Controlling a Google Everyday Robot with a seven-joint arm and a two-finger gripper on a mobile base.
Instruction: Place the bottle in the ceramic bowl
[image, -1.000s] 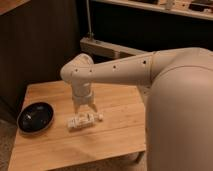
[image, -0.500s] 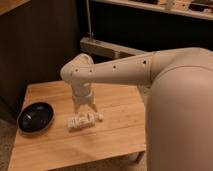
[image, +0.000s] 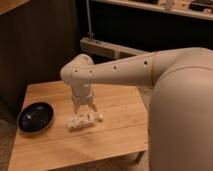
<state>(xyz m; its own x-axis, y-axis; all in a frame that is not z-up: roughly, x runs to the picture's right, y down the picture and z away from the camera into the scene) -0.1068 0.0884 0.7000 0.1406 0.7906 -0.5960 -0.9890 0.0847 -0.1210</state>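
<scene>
Over the middle of the wooden table (image: 116, 136) my pincer (image: 84, 108) hangs pointing straight down, its two fingers spread apart and released, grasping nothing. Below it, on the near side, the bottle (image: 83, 121) lies flat on the wood, lengthwise from left to right, with its white cap at the right end. Whether my fingertips touch it or stand clear of it I cannot tell. Well to the left, at the table's left edge, the ceramic bowl (image: 36, 116) sits upright, round, black and glossy inside. The bottle lies outside it, apart from its rim. From the right, my pale arm (image: 122, 72) reaches across the table's far side to the pincer.
</scene>
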